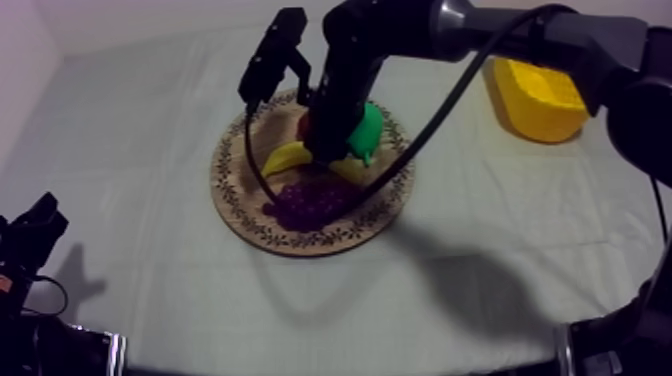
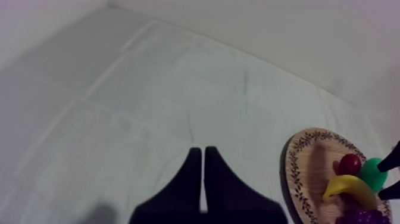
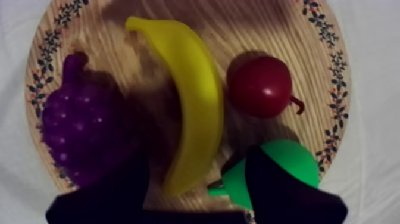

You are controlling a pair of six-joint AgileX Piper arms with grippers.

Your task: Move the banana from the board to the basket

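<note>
Banana (image 3: 190,107) lay mid wooden board (image 3: 262,24), your right tool (image 3: 199,164) spread astride its near end. You needed to lower straight, clear of the pear (image 3: 291,164), then pinch; the yellow basket (image 1: 535,100) sat at the board's two o'clock.

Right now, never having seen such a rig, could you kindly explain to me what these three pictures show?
This is a robot with two arms at a cloth-covered table. One picture looks down from above; the other two come from cameras riding on each arm's wrist. On the table lies a round wooden board carrying a banana, a bunch of grapes, a green pear and a small red fruit. A yellow basket stands apart from the board, on the robot's right. The right hand hangs over the board, open, one finger on each side of the banana, holding nothing. The left hand is shut on nothing, off beside the board.
</note>
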